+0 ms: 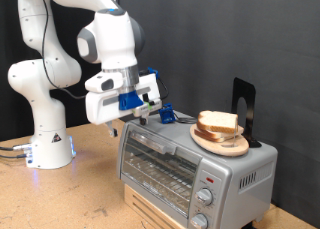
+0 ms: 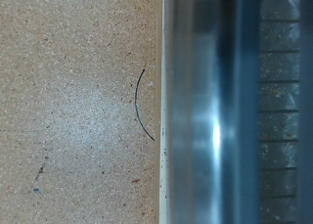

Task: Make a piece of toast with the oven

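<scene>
Gripper point(image 1: 160, 113) hangs above the front top edge of the oven point(image 1: 190, 159), on the exterior view's left end of its roof; dark fingers point down with blue pads beside them, nothing seen between them, and whether they are wide or narrow cannot be told from here. Wrist view shows no fingers at all, just the blurred silver oven point(image 2: 210, 107) body with wire-rack lines at one side, next to speckled worktop point(image 2: 68, 97) with a thin dark curved line point(image 2: 143, 105) on it. Oven sits near the worktop's front edge, toward the exterior view's right, door closed, glass window showing the rack, round knobs point(image 1: 205, 196) down its right panel. Piece of toast point(image 1: 218, 121) is not inside: it lies on a round wooden plate point(image 1: 222, 140) on the oven roof, toward the right end, well apart from the gripper. A black upright stand point(image 1: 243, 107) rises just behind the plate. White arm base point(image 1: 48, 139) stands on the worktop toward the exterior view's left, a cable point(image 1: 12, 152) trailing off that edge. Dark curtain behind everything.
</scene>
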Available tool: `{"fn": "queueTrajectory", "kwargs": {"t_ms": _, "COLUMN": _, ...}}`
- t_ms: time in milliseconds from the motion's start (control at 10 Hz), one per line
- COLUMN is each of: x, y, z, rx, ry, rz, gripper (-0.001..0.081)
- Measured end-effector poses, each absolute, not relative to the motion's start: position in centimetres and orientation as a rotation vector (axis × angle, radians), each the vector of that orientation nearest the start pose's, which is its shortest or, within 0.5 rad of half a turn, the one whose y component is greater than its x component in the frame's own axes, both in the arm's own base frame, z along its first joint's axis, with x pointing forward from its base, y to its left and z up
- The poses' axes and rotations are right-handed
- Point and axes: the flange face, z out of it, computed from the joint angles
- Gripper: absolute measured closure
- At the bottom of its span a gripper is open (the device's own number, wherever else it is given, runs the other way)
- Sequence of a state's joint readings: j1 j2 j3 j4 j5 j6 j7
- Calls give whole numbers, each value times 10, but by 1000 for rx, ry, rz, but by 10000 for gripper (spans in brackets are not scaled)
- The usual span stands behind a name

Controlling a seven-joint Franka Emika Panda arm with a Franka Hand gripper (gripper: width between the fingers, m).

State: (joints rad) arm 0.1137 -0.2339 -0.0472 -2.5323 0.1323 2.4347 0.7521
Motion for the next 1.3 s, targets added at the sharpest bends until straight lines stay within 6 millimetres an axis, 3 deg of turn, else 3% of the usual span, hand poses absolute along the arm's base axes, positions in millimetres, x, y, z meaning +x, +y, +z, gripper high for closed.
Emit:
{"fn": "queueTrajectory", "kwargs": {"t_ms": 300, "x": 451, "y": 29, "z": 357, "rx": -2771, "ry": 1112, "rz": -166, "gripper": -3}}
{"fn": "queueTrajectory", "kwargs": {"t_ms": 900, "x": 452, "y": -20, "z": 349, "rx": -2787, "ry": 1127, "rz": -196, "gripper": -3}}
{"fn": "queueTrajectory", "kwargs": {"t_ms": 1300, "x": 459, "y": -35, "z": 333, "rx": -2769, "ry": 1195, "rz": -203, "gripper": -3}}
